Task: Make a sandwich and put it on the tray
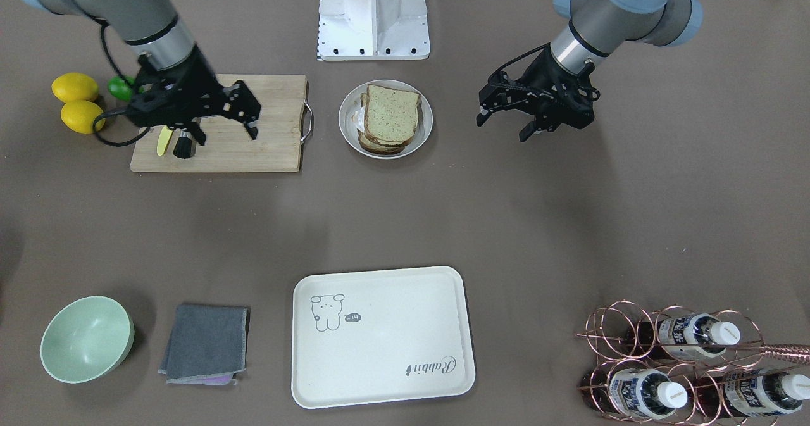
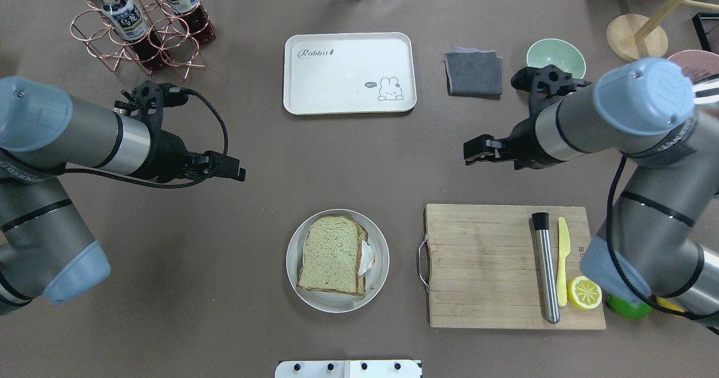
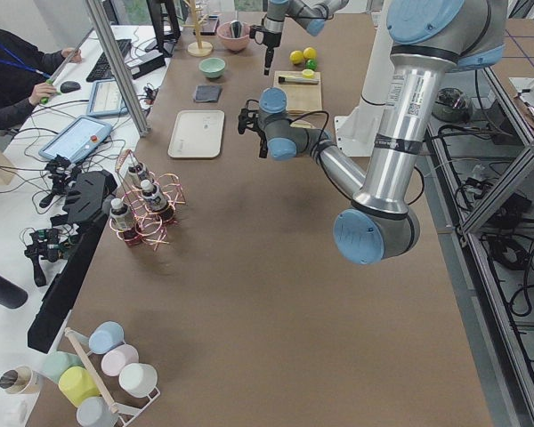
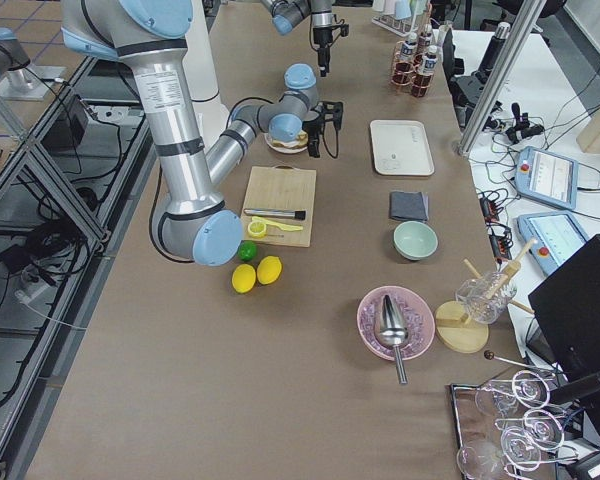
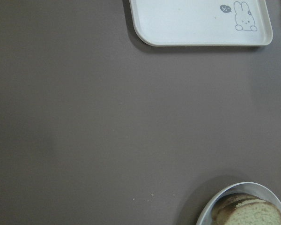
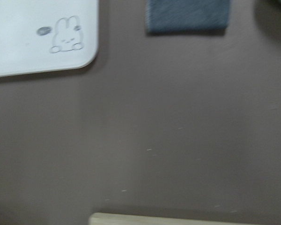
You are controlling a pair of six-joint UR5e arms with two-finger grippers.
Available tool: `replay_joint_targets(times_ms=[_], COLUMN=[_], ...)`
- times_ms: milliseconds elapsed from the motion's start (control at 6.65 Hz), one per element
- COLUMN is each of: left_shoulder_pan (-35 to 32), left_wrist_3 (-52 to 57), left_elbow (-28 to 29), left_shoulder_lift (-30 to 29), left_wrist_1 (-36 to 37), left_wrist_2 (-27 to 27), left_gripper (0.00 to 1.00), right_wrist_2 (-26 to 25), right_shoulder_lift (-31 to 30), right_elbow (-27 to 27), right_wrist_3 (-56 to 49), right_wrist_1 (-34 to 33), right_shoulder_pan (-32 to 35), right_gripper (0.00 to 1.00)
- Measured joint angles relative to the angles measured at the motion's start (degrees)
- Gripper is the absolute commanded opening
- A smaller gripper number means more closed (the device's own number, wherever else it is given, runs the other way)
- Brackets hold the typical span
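Note:
The sandwich (image 2: 331, 254) lies on a round white plate (image 2: 291, 265) near the robot: two speckled bread slices with egg white showing at the right edge. It also shows in the front view (image 1: 389, 116). The cream tray (image 2: 337, 80) lies bare at the far middle of the table, also in the front view (image 1: 392, 363). My left gripper (image 1: 504, 127) hovers open and empty to the left of the plate. My right gripper (image 1: 224, 131) hovers open and empty above the cutting board's far edge. The left wrist view shows a tray corner (image 5: 201, 23) and the plate's rim (image 5: 215, 199).
A wooden cutting board (image 2: 483, 265) holds a steel muddler (image 2: 546, 268), a yellow knife (image 2: 562, 260) and a lemon half (image 2: 584, 292). A grey cloth (image 2: 473, 73) and a green bowl (image 2: 555, 58) lie right of the tray. A copper bottle rack (image 2: 140, 30) stands far left.

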Motion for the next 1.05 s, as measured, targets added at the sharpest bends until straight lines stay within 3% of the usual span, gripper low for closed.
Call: replay_joint_targets(times_ms=[301,601,902,1052], left_shoulder_pan=[5.3,9.1,13.3,14.3], left_wrist_3=[-3.4,-7.5,-8.4,-8.4], left_elbow=[0.6,2.7,3.8,4.4], left_shoulder_lift=[-2.7,-6.1,-6.4,-6.0], left_wrist_1=[1.2,1.3,1.2,1.0], left_wrist_2=[4.6,5.9,9.0,9.9], left_gripper=[0.98,0.98,0.97,0.83], right_wrist_2=[9.0,15.5,15.1,13.7], right_shoulder_lift=[-9.0,-12.6,-13.8,-14.9], right_elbow=[-4.2,-9.3,-13.2,-14.0], right_wrist_3=[-27.1,-52.3,-74.0,-78.5], right_wrist_1=[-1.2,-8.6,-19.6,-21.2], right_shoulder_pan=[16.8,32.2,43.8,47.1], right_gripper=[1.0,1.0,1.0,1.0])
